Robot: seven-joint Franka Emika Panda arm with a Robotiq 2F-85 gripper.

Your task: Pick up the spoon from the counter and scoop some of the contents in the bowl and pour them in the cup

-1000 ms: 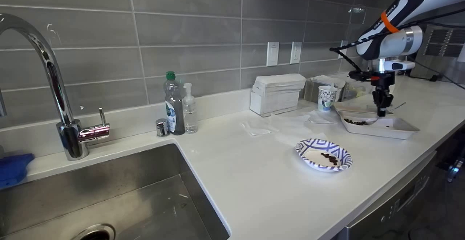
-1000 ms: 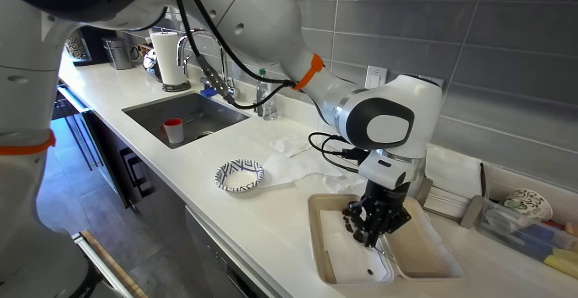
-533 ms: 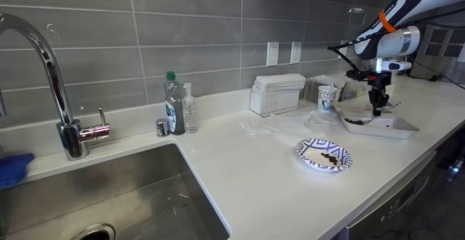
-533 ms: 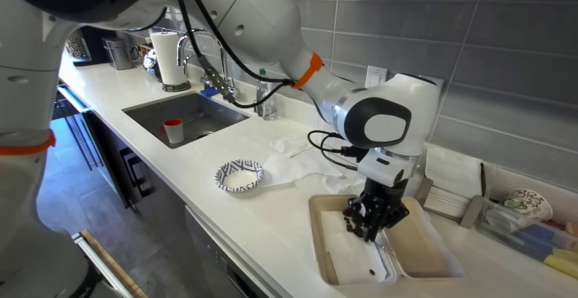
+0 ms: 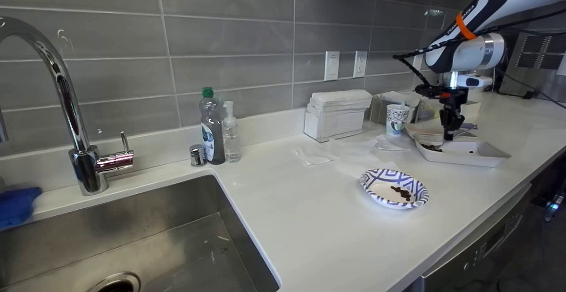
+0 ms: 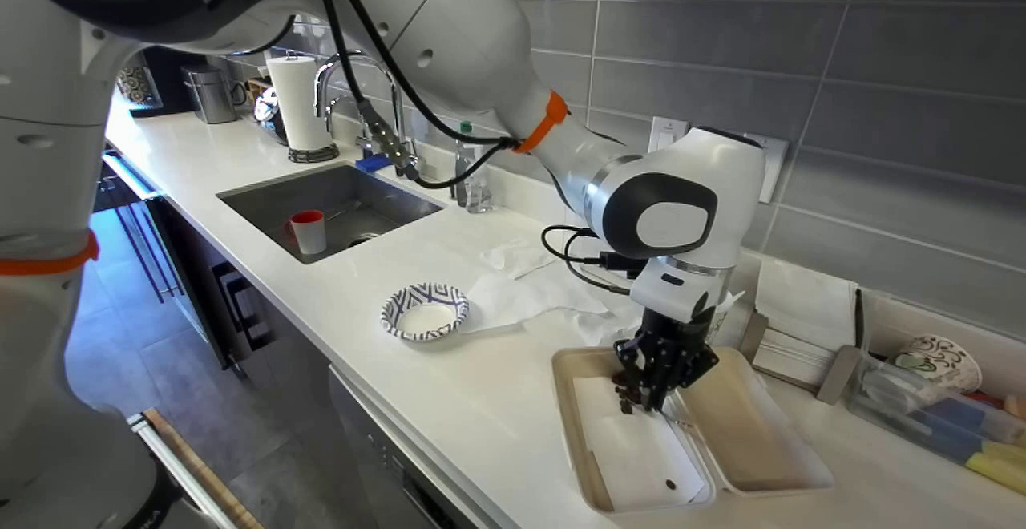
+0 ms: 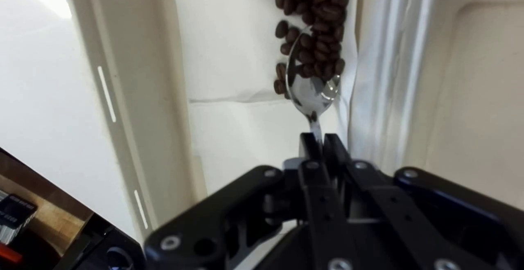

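Observation:
My gripper (image 7: 320, 137) is shut on the handle of the metal spoon (image 7: 313, 92). The spoon's head lies at the edge of a pile of dark beans (image 7: 323, 0), with beans on its front part. The beans lie on a white napkin in an open tray (image 5: 468, 161). In an exterior view the gripper (image 6: 657, 405) is low over the tray, and the spoon handle (image 6: 680, 421) sticks out behind the fingers. The patterned cup (image 5: 397, 119) stands upright on the counter behind the tray. A blue and white paper bowl (image 5: 393, 189) holds a few beans (image 5: 401, 193).
The tray's open lid (image 6: 745, 433) lies beside it, towards the wall. A white box (image 5: 338, 115), a clear bin (image 6: 922, 409) with another cup (image 6: 938, 365) in it, and napkins (image 5: 353, 150) are nearby. The sink (image 5: 154, 239) and bottles (image 5: 213, 128) are farther off.
My gripper has moved with the spoon across the tray towards the bean pile, leftward in an exterior view. The spoon's head is now among the beans. The tray has shifted slightly.

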